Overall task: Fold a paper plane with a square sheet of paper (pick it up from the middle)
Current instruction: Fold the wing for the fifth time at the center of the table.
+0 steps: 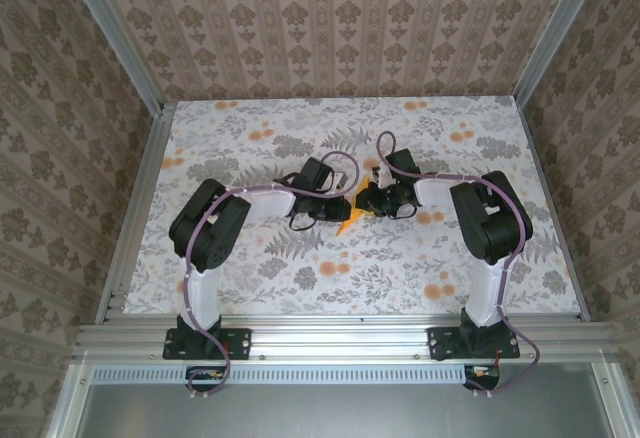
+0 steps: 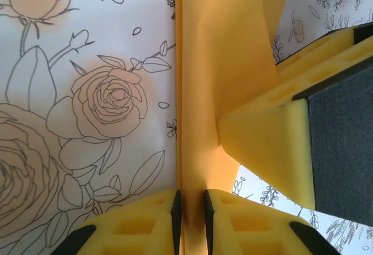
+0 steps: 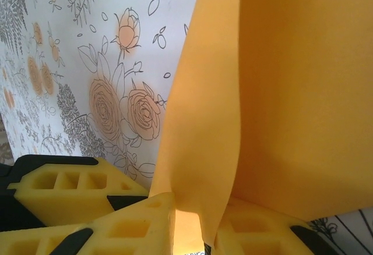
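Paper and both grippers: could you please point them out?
paper (image 2: pixel 221 63), left wrist view, flat middle.
left gripper (image 2: pixel 191 207), left wrist view, between fingertips.
right gripper (image 3: pixel 192 226), right wrist view, between fingertips.

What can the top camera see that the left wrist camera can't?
Top camera: the whole left arm and right arm, bolted at the near edge, plus the patterned walls. Left wrist camera: very close up, the left fingers pinching the fold of the orange paper, with a right finger close beside it. Both: the orange paper and the flowery table cover.
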